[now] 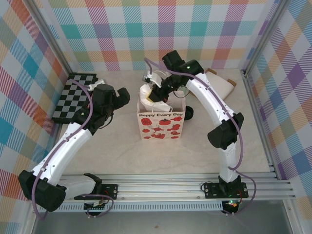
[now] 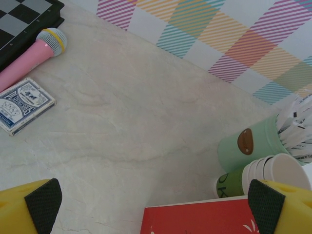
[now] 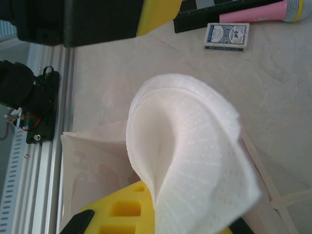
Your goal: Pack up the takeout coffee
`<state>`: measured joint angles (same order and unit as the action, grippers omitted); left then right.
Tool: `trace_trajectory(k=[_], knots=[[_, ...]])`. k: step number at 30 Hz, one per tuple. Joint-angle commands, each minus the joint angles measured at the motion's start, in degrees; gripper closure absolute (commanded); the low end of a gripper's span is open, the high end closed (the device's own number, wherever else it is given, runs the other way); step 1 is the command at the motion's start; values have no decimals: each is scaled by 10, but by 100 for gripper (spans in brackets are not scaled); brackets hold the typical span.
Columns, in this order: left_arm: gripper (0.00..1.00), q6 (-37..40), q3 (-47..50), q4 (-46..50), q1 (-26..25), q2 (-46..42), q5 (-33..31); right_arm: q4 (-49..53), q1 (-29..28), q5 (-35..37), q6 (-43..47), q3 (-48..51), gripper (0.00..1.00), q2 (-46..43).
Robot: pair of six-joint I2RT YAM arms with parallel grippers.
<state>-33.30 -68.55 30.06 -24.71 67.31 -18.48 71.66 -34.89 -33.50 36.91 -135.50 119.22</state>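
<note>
Table (image 1: 122, 156): beige marble-look top, plaid walls on 3 sides.

Bag (image 1: 161, 126): red-and-white paper, "Happy Every Day" print, upright mid-table, mouth open.

Chessboard (image 1: 75, 97): flat at far left, well apart from the bag.

Right gripper (image 1: 155, 92): over the bag's back-left corner, fingers pressed together on a wad of white embossed napkins (image 3: 190, 146). The napkins hang over the open mouth. In the right wrist view the bag's inner wall is just below them.

Left gripper (image 2: 155, 208): spread wide, nothing between the pads, high over the table just left of the bag. In the left wrist view the bag's red top edge shows between the 2 pads.

Cutlery cup (image 2: 253, 144): mint green, brown tag, white cutlery sticking out, behind the bag near the back wall.

Cup stack (image 2: 278, 170): nested cream cups just beside the cutlery cup. Can't tell if they touch.

Microphone (image 2: 29, 58): pink, yellow-ringed mesh head, lying against the chessboard edge.

Takeout coffee (image 1: 188, 113): on the table just right of the bag, outside it, beside the right arm. From above only the round black lid shows, and the cup wall is hidden. Neither gripper touches it.

Card deck (image 2: 24, 105): blue-and-white box, flat on the table just beside the microphone.
</note>
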Motion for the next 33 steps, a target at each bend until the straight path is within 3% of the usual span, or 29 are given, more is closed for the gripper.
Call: trace_trajectory(k=[1,16,23,33], knots=[[0,-5,-22,13,5,0,22,8,-8,44,6,-6,92,9],[0,-9,-66,50,5,31,51,-4,-21,96,-53,17,87,17],[0,-20,-69,55,5,43,55,-5,-32,158,-90,14,84,34],[0,-13,-79,65,5,46,62,17,-40,155,-48,5,69,37]])
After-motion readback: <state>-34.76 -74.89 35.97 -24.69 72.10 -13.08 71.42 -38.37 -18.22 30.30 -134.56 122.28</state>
